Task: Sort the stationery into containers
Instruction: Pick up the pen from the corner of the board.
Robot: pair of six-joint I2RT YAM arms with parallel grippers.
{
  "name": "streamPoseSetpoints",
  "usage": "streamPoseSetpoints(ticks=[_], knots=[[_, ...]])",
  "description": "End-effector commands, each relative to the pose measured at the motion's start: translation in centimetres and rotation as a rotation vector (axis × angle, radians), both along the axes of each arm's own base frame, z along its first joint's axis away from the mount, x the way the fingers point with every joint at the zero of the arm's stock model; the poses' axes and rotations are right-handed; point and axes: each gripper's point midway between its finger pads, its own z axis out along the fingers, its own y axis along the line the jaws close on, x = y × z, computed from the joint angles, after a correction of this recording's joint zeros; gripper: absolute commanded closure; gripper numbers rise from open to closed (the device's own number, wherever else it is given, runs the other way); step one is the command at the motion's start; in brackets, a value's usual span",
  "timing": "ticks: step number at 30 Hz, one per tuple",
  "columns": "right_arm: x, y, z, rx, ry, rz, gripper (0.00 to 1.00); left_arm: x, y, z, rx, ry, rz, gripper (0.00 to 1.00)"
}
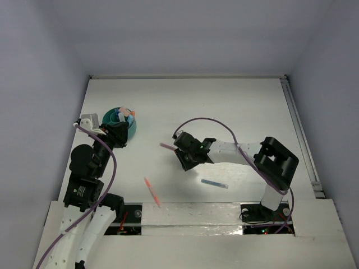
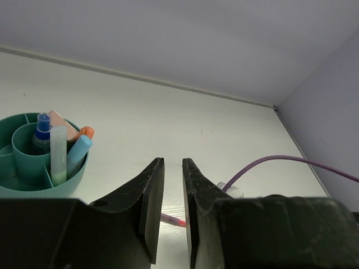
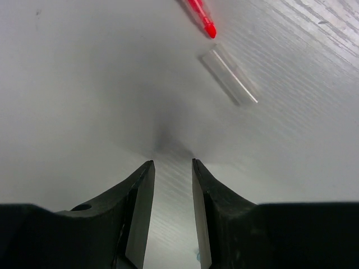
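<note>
The round teal pot (image 1: 121,120) stands at the back left and holds a white blue-capped tube (image 2: 58,151), an orange marker (image 2: 85,133) and a blue marker (image 2: 78,154). My left gripper (image 1: 116,135) hovers just in front of the pot, jaws slightly apart and empty (image 2: 173,162). My right gripper (image 1: 185,157) is mid-table, jaws slightly apart and empty (image 3: 173,163), pointing down at bare table. A pink pen (image 1: 166,146) lies just left of it; its red tip (image 3: 202,17) and a clear cap-like piece (image 3: 229,77) show ahead. No scissors are in view.
An orange pen (image 1: 152,191) lies near the front edge between the arms. A blue pen (image 1: 215,183) lies front right, below the right arm. A purple cable (image 2: 280,162) loops over the right arm. White walls close the back and sides.
</note>
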Motion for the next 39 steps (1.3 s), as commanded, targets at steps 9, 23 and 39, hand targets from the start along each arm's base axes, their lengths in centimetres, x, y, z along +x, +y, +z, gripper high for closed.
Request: streamPoseSetpoints(ticks=[9, 23, 39], knots=[[-6.5, 14.9, 6.9, 0.316, -0.070, 0.269, 0.46, -0.3, 0.2, 1.9, -0.015, -0.066, 0.006, 0.83], [-8.4, 19.1, 6.8, 0.407, -0.043, 0.433, 0.54, 1.4, 0.7, 2.7, -0.033, -0.054, 0.061, 0.86], [-6.8, 17.9, -1.2, 0.057, -0.118, 0.382, 0.58, -1.1, 2.5, 2.6, -0.023, -0.068, 0.120, 0.77]])
